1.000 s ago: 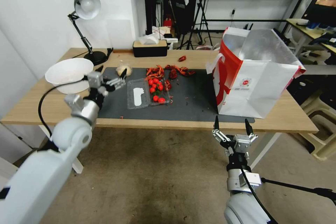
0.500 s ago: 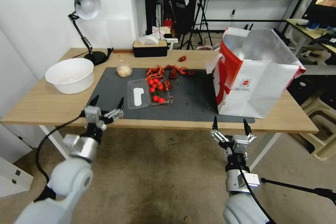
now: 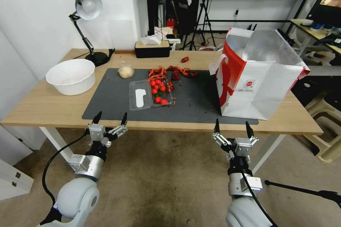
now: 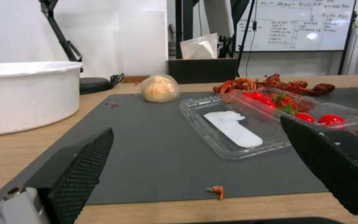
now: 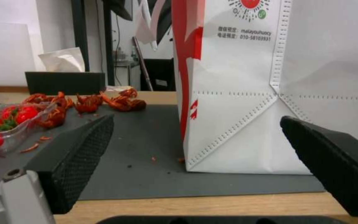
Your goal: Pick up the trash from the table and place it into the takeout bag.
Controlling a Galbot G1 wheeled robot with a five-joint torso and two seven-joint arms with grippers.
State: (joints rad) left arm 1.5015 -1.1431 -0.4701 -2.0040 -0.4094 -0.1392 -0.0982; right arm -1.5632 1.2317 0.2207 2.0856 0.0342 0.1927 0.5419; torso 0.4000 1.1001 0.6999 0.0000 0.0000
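A beige ball wrapped in clear plastic, one piece of the trash, lies at the far left corner of the dark-grey mat [image 3: 199, 103]. The takeout bag [image 3: 259, 78] [image 5: 245, 93] stands upright and open on the right side of the table [image 3: 42, 106], showing its foil lining. My left gripper [image 3: 110, 117] [image 4: 195, 127] hangs open and empty just in front of the table's front edge, below the mat's left corner. Also open and empty, my right gripper [image 3: 232, 125] [image 5: 196, 120] sits below the front edge, facing the bag's base.
A large white bowl [image 3: 71, 76] stands at the table's left. A clear tray of cherry tomatoes [image 3: 151, 94] with its lid open lies mid-mat, red shell scraps [image 3: 172, 72] behind it. A desk lamp [image 3: 87, 25] and black tissue box [image 3: 152, 48] line the back edge.
My left arm has pulled back and down from over the mat near the white bowl to below the table's front edge, staying open. The right gripper has barely moved.
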